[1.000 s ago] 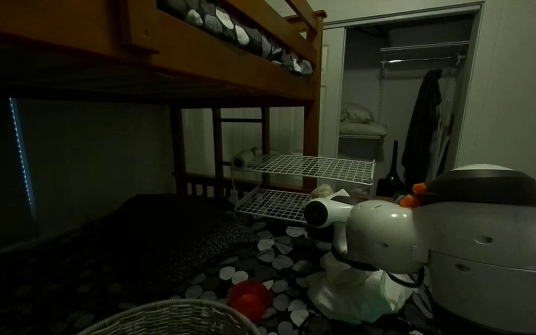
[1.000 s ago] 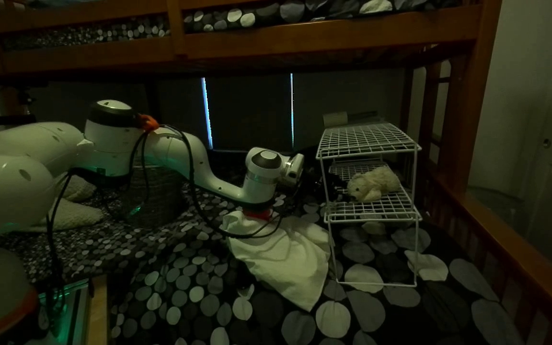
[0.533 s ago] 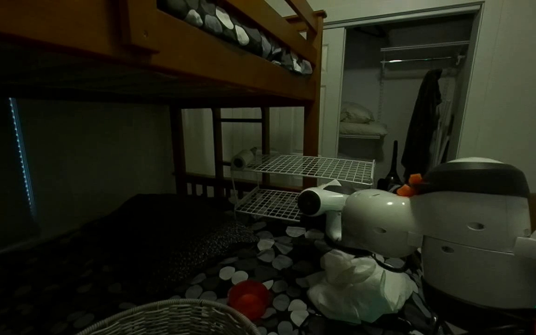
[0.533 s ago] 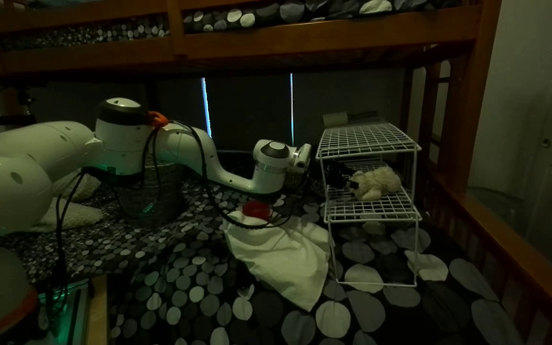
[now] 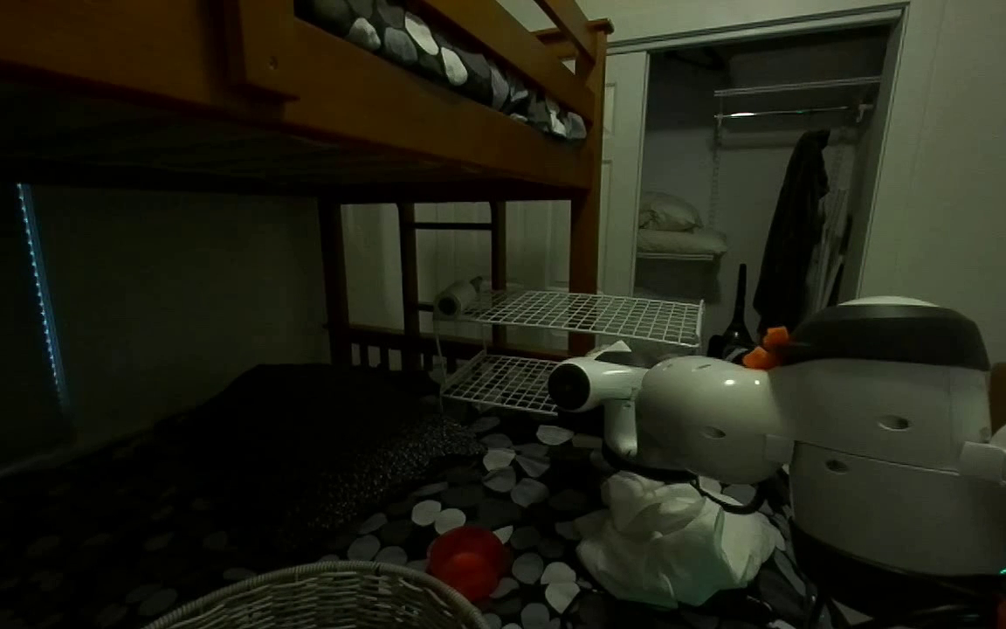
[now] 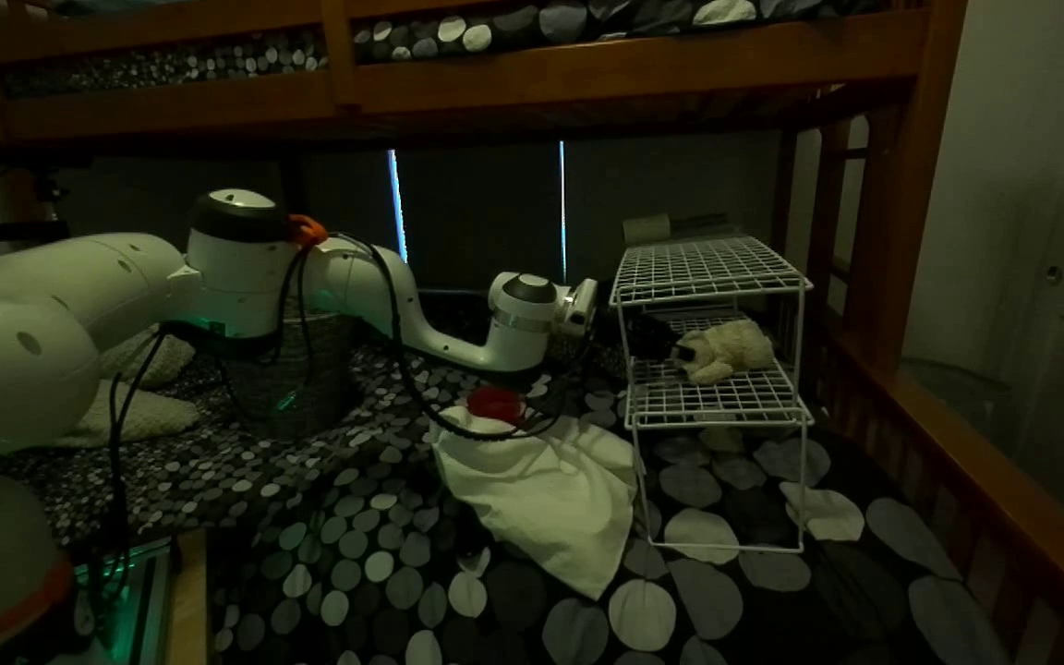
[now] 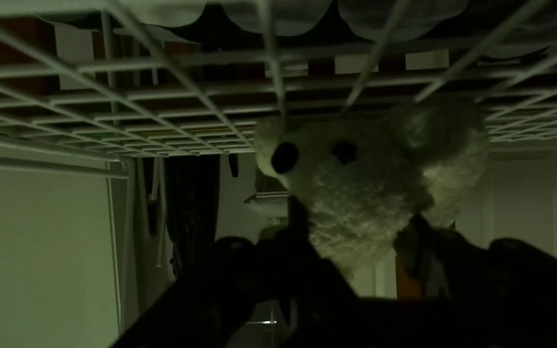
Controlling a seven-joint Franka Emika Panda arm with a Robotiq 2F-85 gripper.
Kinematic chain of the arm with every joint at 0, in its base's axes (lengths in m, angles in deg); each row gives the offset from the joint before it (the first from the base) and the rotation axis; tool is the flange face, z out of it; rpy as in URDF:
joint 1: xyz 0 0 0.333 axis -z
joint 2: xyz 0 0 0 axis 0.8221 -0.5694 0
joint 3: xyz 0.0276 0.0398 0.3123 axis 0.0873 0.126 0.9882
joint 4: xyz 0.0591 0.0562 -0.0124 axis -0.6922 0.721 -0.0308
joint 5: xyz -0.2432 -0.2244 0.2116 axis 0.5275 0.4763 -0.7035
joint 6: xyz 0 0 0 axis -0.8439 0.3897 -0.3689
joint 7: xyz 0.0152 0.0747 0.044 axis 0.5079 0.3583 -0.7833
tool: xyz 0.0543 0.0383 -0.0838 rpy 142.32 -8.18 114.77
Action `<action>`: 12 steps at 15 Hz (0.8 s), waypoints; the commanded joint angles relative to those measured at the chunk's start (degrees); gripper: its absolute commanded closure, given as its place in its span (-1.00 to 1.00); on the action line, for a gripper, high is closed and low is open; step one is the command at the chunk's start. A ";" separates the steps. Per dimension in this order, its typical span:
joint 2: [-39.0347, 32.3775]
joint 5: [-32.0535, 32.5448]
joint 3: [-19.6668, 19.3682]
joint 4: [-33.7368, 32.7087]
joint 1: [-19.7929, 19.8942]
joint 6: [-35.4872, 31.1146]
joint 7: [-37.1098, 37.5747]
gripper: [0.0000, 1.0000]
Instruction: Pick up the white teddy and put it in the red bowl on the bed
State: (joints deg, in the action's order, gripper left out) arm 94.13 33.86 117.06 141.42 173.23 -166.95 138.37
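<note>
Pinching the fluffy white teddy (image 7: 356, 193), the black two-fingered gripper (image 7: 358, 210) seems mid-pickup, next needing retreat from white wire shelving (image 6: 717, 406).

Being cut off at bottom edge: gripper (image 7: 358, 212), wrist view; wicker basket (image 5: 324, 601), lower left in an exterior view.

We saw a rack (image 6: 717, 425), a cloth (image 6: 550, 503) crumpled just beside it, and a basket (image 5: 320, 600); in an exterior view, a garment (image 5: 794, 231) hung in the closet (image 5: 743, 196), near stacked pillows (image 5: 678, 240).
</note>
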 commanded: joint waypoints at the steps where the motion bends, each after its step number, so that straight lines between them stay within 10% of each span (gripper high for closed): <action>1: 0.00 1.12 0.74 -1.79 1.17 1.30 1.55 0.69; 6: -1.25 -0.31 0.96 0.94 -1.72 0.26 -0.26 0.95; 12: -0.10 -9.68 -2.51 10.74 -14.57 -13.12 -5.69 0.91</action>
State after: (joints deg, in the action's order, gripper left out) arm 94.02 27.58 116.12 145.06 165.85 -173.38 134.62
